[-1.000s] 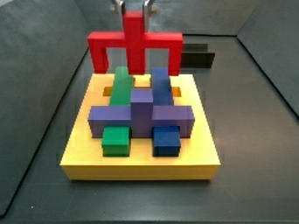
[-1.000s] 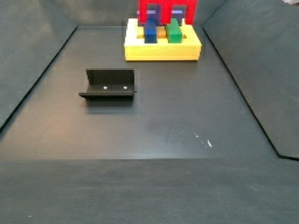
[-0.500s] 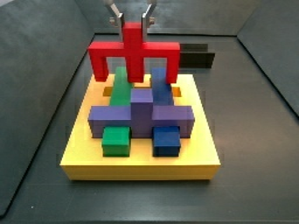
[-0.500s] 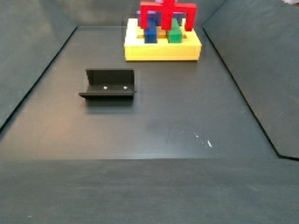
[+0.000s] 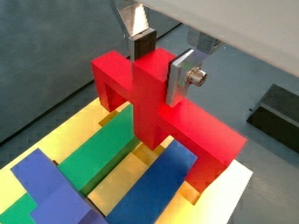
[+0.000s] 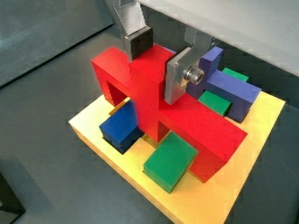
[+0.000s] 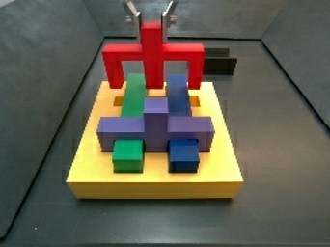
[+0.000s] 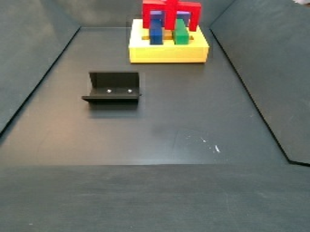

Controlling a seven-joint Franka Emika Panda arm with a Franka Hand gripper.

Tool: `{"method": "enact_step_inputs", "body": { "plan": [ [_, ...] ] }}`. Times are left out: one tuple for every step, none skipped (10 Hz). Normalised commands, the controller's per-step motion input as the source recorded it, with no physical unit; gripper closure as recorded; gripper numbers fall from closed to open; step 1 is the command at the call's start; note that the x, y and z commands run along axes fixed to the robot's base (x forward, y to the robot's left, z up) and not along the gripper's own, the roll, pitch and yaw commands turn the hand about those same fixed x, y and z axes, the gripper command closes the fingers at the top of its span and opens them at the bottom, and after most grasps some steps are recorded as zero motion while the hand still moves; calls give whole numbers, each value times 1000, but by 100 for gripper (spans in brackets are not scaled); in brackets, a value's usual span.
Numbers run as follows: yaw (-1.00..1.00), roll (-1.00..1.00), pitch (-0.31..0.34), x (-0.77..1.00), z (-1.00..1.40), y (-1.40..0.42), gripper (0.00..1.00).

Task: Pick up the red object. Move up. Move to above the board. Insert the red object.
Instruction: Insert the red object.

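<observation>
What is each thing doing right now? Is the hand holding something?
hand: above the board's far end, shut on the red object's stem.
red object: upright, held, legs down over the board.
board: flat on the floor, carrying blocks.
green block: sitting in the board.
blue block: sitting in the board.
purple block: resting across the board.
fixture: standing alone, apart from the board.

Even, soft light; sharp, shadowless.
</observation>
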Motion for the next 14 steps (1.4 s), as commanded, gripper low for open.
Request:
{"method": "enact_step_inputs", "body": {
  "plan": [
    [0, 0, -30, 211, -257, -43, 100],
    [0, 0, -24, 214, -189, 0, 100],
    [14, -14, -20, 137, -166, 0, 100],
    [0, 0, -50, 0, -203, 0, 100],
    [0, 0, -70, -37, -171, 51, 100],
    [6, 246, -66, 0, -91, 0, 100],
    [0, 426, -66, 0, -80, -80, 100],
    [0, 471, -60, 0, -106, -89, 100],
    [0, 389, -47, 0, -106, -117, 100],
    [0, 301, -33, 0, -131, -137, 100],
    [0, 147, -11, 0, -140, -37, 100],
    [0, 106, -14, 0, -186, -17, 100],
    [0, 60, -19, -34, -206, 0, 100],
    [80, 27, -4, -63, -200, -89, 100]
  ]
}}
